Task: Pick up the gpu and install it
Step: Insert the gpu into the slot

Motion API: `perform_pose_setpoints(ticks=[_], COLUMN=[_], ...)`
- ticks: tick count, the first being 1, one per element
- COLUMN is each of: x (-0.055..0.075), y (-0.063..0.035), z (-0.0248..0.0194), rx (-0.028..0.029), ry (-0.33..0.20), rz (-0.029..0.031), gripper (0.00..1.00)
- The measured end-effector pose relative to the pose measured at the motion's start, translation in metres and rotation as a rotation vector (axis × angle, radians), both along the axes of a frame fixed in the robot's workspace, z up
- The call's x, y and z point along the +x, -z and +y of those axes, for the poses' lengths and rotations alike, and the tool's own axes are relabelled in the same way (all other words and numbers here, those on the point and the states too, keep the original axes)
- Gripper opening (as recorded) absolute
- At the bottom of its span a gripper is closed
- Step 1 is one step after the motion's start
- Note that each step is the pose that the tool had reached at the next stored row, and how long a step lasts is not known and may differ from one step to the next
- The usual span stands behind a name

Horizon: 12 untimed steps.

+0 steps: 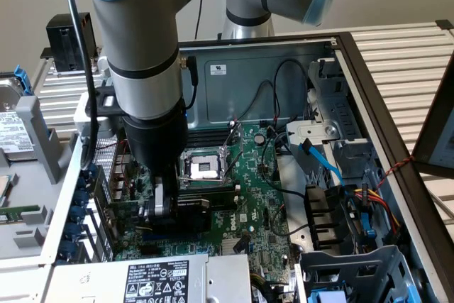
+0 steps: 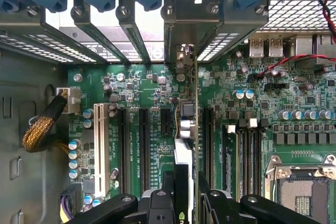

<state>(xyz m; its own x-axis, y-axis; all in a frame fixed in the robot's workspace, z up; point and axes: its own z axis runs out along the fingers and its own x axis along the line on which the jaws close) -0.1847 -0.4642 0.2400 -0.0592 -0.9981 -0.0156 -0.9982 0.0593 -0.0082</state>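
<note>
Green board edge of gpu point(image 2: 185, 129) seen edge-on in wrist view, pinched between part-closed fingers point(image 2: 157, 203) of gripper point(image 2: 181, 203), standing over an expansion slot point(image 2: 169, 119) on motherboard point(image 2: 315, 145), bracket end toward rear case slots point(image 2: 131, 19). Best kept square to slot, pressed evenly, by judgement. Exterior view: gripper point(image 1: 164, 207) low inside open case point(image 1: 369, 90); cables point(image 1: 319, 157) crowd the exterior view's right; ribbed bench point(image 1: 411, 54) beyond.

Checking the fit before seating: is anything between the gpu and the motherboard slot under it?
Nothing visible. The gripper holds the gpu edge-on over the motherboard, its bracket at the rear slot opening; the slot beneath is hidden by the card itself.
</note>
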Motion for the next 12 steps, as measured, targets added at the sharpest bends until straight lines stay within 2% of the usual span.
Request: perform_pose_setpoints(ticks=[12], x=[-0.0007], y=[0.003], z=[0.0002], rx=[0.0002], ry=[0.0], rz=[-0.0003], gripper=[0.27])
